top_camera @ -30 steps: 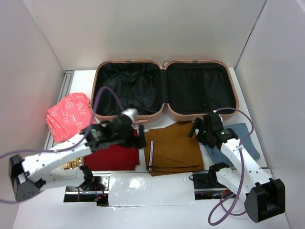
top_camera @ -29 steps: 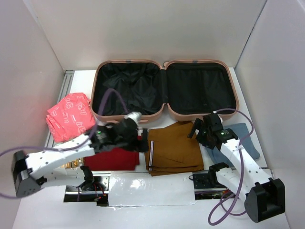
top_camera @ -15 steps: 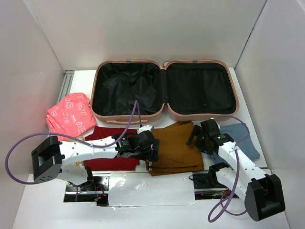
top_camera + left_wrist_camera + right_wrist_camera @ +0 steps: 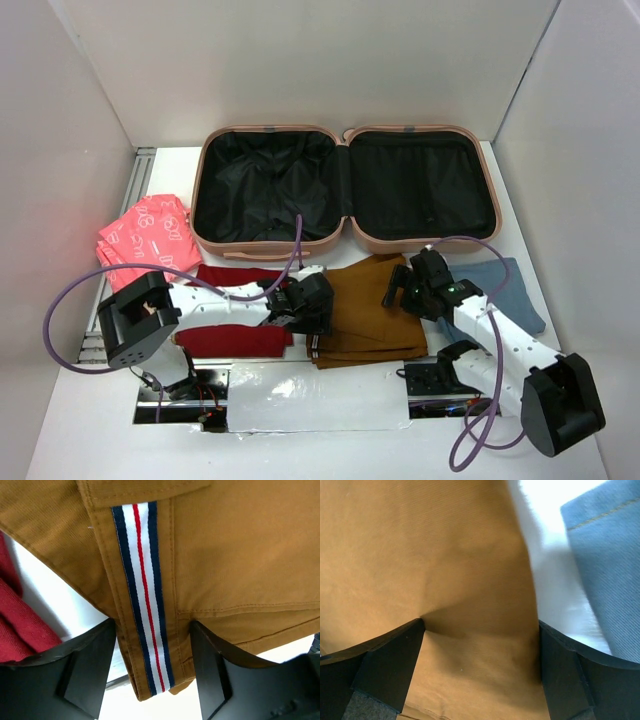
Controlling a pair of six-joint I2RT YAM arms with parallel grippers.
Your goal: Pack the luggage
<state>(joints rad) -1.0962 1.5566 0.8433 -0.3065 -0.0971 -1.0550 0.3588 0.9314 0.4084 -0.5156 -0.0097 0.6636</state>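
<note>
Jaws first. Top cam: left jaws and right jaws sit low at opp ends of the folded brown trousers (image 4: 365, 310), can't judge the gap from up there. Luggage (image 4: 270, 247) lies open at the back of the table (image 4: 90, 445), nothing in either half, so packing's not started imo. Red garment (image 4: 235, 338), pink printed one (image 4: 145, 240) and denim (image 4: 500, 290) are all out front too.

Left wrist: left jaws wide, straddling the striped edge (image 4: 142, 605).

Right wrist: right jaws wide over plain brown cloth, denim just beside.
</note>
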